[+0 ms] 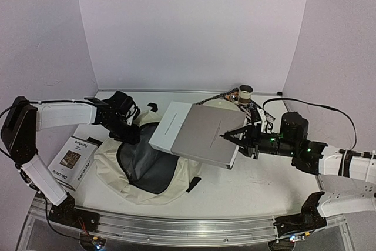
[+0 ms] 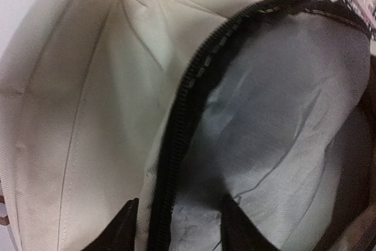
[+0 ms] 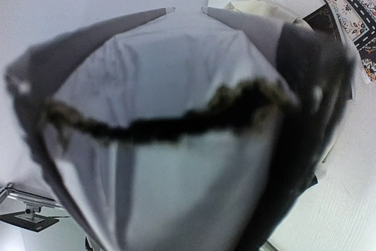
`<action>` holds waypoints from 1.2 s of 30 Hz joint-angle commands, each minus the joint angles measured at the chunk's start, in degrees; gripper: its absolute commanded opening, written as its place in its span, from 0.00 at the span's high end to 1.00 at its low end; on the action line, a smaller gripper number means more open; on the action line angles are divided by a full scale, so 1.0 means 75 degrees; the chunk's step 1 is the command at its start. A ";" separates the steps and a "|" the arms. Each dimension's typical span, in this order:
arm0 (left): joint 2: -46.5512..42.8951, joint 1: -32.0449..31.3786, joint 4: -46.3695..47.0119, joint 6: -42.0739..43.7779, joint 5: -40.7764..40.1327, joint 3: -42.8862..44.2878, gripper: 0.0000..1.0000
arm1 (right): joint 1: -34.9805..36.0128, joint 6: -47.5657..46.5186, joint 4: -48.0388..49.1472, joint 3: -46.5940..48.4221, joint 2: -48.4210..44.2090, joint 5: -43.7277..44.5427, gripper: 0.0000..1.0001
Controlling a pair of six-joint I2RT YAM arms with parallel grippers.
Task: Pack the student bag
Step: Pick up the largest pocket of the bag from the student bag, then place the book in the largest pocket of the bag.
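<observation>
The student bag [image 1: 111, 166] is a cream backpack lying open at centre-left, its dark grey lining facing up. My left gripper [image 1: 126, 126] grips the bag's far-left rim. In the left wrist view its fingers [image 2: 124, 227] straddle the black zipper edge [image 2: 182, 127], pinching it. My right gripper [image 1: 233, 137] is shut on the right edge of a large flat grey-white book [image 1: 197, 133]. It holds the book tilted above the bag's opening. The book [image 3: 176, 69] fills the right wrist view as a blur and hides the fingers.
A paperback with "Decorate" on its cover [image 1: 73, 161] lies left of the bag. A paper cup [image 1: 245, 93] and a patterned cloth [image 1: 222, 99] sit at the back, behind the book. The bag's black straps [image 1: 194, 184] trail onto the table.
</observation>
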 commanded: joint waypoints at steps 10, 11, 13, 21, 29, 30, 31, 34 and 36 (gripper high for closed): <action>-0.1115 0.0072 -0.0465 0.0340 0.0060 0.1626 1.00 | 0.0026 -0.0135 -0.0227 0.0766 0.0218 -0.0972 0.69; -0.1199 0.0074 -0.0484 0.0331 0.0056 0.1781 1.00 | 0.0026 -0.0110 -0.0237 0.0766 0.0239 -0.0988 0.69; -0.1377 0.0074 -0.0504 0.0300 0.0053 0.2047 1.00 | 0.0025 -0.0048 -0.0252 0.0753 0.0280 -0.1003 0.69; -0.1720 0.0075 -0.0499 0.0116 0.0291 0.2813 1.00 | 0.0053 0.0332 -0.0042 0.0576 0.0581 -0.0883 0.72; -0.1753 0.0059 -0.0135 -0.0213 0.1499 0.2917 1.00 | 0.0159 0.0998 0.0746 0.0457 0.1220 -0.0474 0.74; -0.1781 0.0059 -0.0033 -0.0251 0.1662 0.2892 1.00 | 0.0183 0.1088 0.0820 0.0468 0.1334 -0.0423 0.75; -0.1817 0.0060 0.0085 -0.0285 0.1814 0.2873 1.00 | 0.0210 0.1168 0.0915 0.0473 0.1442 -0.0365 0.75; -0.1910 0.0051 0.0442 -0.0348 0.2331 0.2834 1.00 | 0.0260 0.1390 0.1076 0.0536 0.1764 -0.0177 0.76; -0.1974 0.0053 0.0626 -0.0392 0.2560 0.2827 1.00 | 0.0294 0.1533 0.1125 0.0590 0.1943 -0.0047 0.76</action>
